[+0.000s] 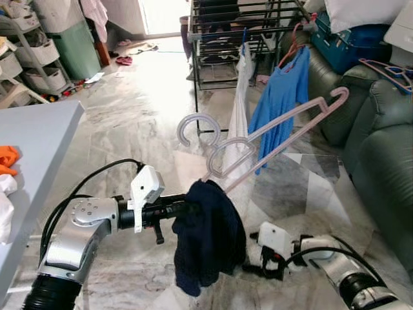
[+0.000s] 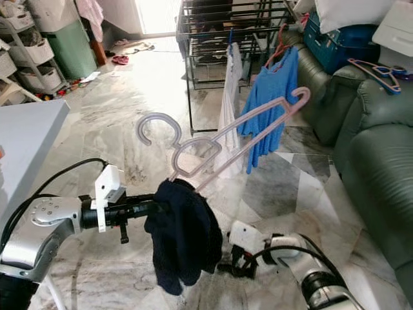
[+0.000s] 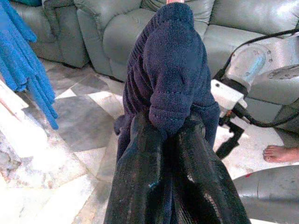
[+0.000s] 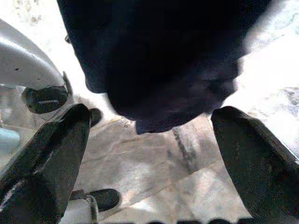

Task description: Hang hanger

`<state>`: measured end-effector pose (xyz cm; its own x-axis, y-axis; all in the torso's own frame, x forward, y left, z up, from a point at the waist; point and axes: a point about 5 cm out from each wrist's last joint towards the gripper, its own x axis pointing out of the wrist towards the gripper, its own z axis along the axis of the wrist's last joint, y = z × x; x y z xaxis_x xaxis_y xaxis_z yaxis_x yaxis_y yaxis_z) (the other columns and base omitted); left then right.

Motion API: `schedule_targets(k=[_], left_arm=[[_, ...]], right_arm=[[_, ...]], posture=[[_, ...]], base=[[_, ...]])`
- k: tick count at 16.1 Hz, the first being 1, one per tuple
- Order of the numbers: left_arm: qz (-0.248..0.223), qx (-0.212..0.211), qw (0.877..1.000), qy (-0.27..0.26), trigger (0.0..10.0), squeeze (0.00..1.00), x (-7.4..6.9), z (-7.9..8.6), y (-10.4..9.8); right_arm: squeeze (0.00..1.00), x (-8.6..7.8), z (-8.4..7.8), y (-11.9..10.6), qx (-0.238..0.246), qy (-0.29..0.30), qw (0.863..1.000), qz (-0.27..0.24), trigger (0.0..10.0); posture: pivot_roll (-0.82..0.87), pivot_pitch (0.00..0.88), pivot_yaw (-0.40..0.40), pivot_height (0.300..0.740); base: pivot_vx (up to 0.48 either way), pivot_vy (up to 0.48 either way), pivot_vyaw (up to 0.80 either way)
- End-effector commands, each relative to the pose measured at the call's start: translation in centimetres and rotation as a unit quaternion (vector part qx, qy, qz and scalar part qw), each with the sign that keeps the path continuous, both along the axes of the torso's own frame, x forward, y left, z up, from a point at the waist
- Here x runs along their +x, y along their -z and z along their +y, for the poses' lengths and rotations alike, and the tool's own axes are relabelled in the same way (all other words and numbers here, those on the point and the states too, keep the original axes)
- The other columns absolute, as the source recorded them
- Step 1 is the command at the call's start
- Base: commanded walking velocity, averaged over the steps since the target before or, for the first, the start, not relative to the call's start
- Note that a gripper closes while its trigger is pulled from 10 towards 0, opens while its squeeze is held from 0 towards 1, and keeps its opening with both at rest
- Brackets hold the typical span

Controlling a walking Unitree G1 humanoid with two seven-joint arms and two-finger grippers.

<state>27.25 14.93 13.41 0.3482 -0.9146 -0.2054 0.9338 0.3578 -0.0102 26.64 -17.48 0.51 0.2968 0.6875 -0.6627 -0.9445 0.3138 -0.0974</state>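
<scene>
Centrally, the left gripper (image 1: 191, 208), clamped on the dark navy knitted garment (image 1: 210, 237), angles the pale pink plastic hanger (image 1: 271, 132) toward the upper-right black metal drying rack (image 1: 245, 32); the right gripper (image 4: 149, 140), fingers apart, waits beneath.

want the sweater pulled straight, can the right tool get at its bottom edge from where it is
Probably yes. The right tool is open just under the dark sweater, whose hem hangs between its fingers with nothing between them. The left tool holds the sweater and the hanger.

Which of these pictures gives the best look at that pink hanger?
The left eye view: the hanger shows whole, hook to far tip, rising from the dark garment. The right eye view shows it similarly. The left wrist view catches just a pink sliver above the garment.
</scene>
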Motion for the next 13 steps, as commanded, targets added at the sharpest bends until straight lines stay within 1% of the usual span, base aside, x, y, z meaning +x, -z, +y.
schedule_targets(k=[1,13], left_arm=[[-0.019,-0.005,1.000,-0.005,10.0,0.00,0.21,0.38,-0.81],[-0.019,-0.005,1.000,-0.005,10.0,0.00,0.21,0.38,-0.81]], right_arm=[[0.00,0.13,0.23,-0.08,0.001,-0.004,1.000,0.002,10.0],[0.00,0.13,0.23,-0.08,0.001,-0.004,1.000,0.002,10.0]], posture=[[-0.07,0.000,0.073,0.740],[-0.07,0.000,0.073,0.740]], base=[[0.000,0.000,0.00],[0.000,0.000,0.00]])
